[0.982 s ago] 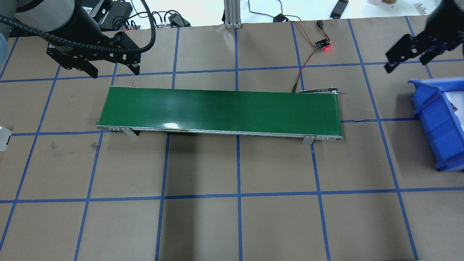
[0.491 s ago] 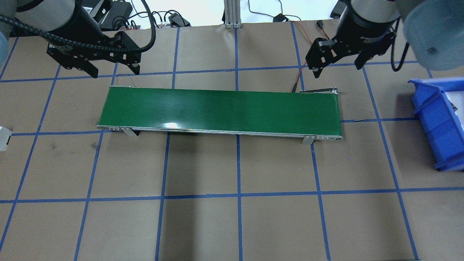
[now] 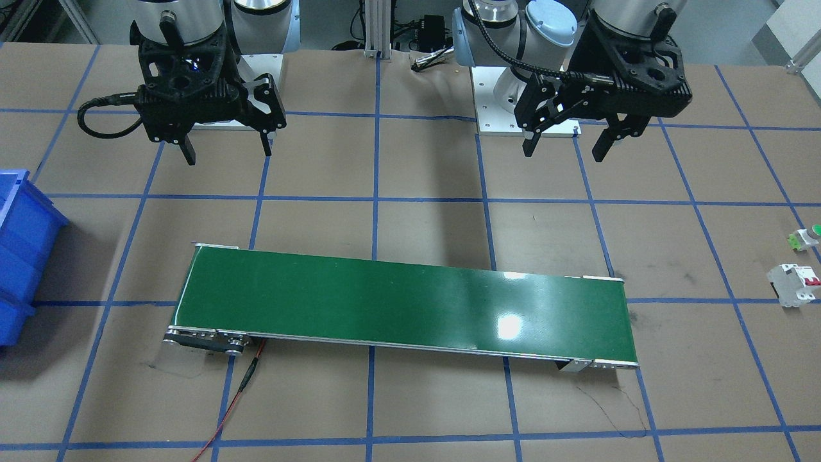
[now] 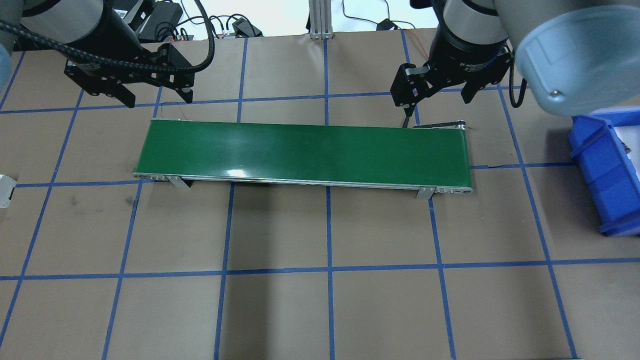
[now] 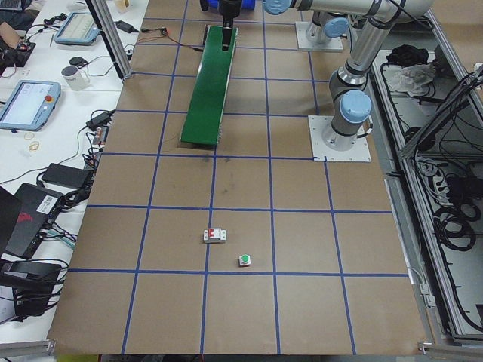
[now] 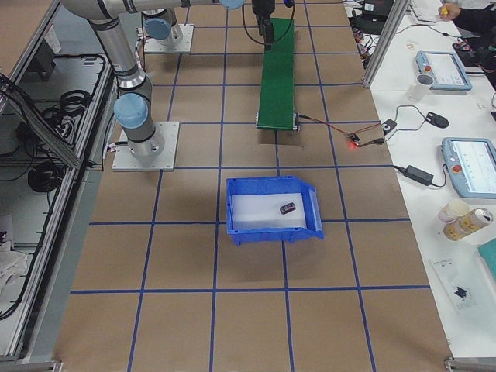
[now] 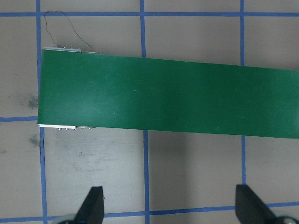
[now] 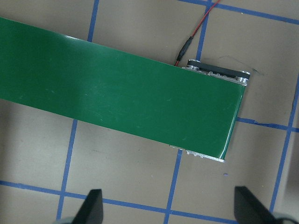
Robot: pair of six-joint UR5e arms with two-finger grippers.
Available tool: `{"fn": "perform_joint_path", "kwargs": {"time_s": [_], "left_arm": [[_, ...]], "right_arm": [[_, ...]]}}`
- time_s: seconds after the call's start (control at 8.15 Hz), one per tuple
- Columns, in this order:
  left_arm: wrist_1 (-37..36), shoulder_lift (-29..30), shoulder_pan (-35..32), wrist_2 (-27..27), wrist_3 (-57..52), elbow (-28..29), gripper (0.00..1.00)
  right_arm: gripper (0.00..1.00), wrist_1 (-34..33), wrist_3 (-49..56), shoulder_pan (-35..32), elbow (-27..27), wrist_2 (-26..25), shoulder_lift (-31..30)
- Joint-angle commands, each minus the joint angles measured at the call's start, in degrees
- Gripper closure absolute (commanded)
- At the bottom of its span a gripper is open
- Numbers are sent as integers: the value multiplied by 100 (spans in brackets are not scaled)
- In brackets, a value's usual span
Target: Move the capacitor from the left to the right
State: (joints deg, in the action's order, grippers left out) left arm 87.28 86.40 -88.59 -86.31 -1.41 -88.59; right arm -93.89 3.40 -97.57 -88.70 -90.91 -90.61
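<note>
Circuit breaker [image 3: 795, 284]: white with red switches, on the table [image 4: 380, 310] at the far left, well clear of the belt's left end.
Green-capped button [image 3: 807, 237]: small and white, just beside the breaker on the robot's side, not touching it.
Left gripper [image 4: 157, 99]: raised over the table near the left end of the belt; fingers [image 7: 91, 206] spread wide with nothing between them, only bare table and blue tape lines below.
Conveyor belt [image 4: 305, 152]: long and green, stretched left to right across the middle of the table, surface bare; a red cable [image 3: 238, 391] at its right end.
Right gripper [image 4: 436, 102]: raised near the belt's right end; jaws wide apart and empty, the belt's end roller in the wrist view ahead of the fingers [image 8: 92, 205].
Blue bin [image 6: 271, 232]: on the table at the far right, well apart from the belt, pale lining inside.
Capacitor [image 6: 288, 208]: small dark block lying on the bin's pale floor, toward the side away from the robot; well to the right of the right gripper, far from the left gripper, touched by neither.
</note>
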Motion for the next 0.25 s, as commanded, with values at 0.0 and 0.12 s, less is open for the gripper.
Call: {"fn": "perform_joint_path", "kwargs": {"time_s": [0.0,0.12], "left_arm": [[0,0,0,0,0,0,0],[0,0,0,0,0,0,0]], "right_arm": [[0,-24,29,-7,1,56,-10],[0,-33,29,2,10,-5,-18]]}}
